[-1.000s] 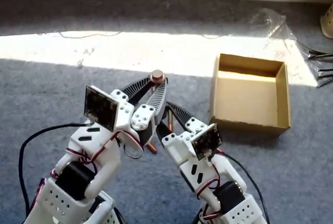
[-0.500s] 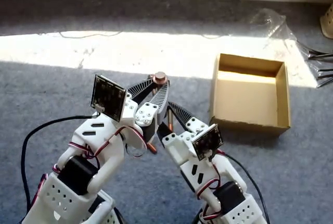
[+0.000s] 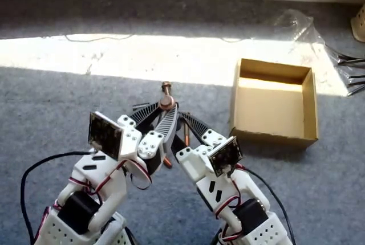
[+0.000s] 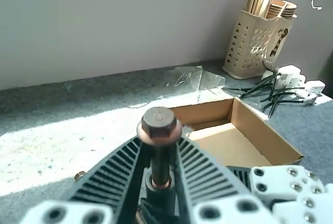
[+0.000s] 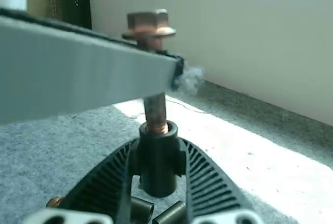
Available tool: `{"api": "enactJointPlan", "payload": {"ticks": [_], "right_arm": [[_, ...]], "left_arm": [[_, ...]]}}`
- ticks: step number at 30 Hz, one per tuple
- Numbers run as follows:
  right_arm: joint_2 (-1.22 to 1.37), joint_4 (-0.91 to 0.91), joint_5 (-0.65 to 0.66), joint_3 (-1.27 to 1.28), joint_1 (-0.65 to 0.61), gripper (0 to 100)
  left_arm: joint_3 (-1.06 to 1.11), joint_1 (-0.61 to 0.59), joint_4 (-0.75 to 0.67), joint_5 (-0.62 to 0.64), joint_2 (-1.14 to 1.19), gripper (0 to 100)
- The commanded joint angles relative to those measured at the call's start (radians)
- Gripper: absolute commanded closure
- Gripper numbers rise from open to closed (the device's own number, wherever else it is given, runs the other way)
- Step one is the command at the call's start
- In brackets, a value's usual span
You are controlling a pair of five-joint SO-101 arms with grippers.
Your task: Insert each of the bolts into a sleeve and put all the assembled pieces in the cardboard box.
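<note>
Near the cardboard box (image 3: 272, 134), the left gripper (image 4: 159, 148) pinches the hard bolt (image 4: 159, 125) in its fingers, under the head. The right gripper (image 5: 157, 146) hugs the sleeve (image 5: 157, 171), which looks slippery.

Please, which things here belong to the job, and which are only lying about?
Job: copper-coloured hex-head bolt in left tool; black cylindrical sleeve in right tool; open cardboard box.
Lying about: clear plastic bag; beige perforated basket of sticks; black cable ties.
</note>
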Motion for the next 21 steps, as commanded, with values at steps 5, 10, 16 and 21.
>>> {"api": "enactJointPlan", "payload": {"ticks": [5, 10, 16, 21], "right_arm": [[-0.013, -0.031, -0.006, 0.108, 0.01, 99.4], [-0.013, -0.031, -0.006, 0.108, 0.01, 99.4], [-0.013, -0.031, -0.006, 0.108, 0.01, 99.4], [-0.013, -0.031, -0.006, 0.108, 0.01, 99.4]], "left_arm": [[0.105, 0.007, -0.083, -0.051, -0.177, 100], [0.125, 0.004, -0.089, -0.054, -0.139, 100], [0.122, 0.002, -0.092, -0.055, -0.091, 100], [0.124, -0.041, -0.121, -0.051, -0.042, 90]]}}
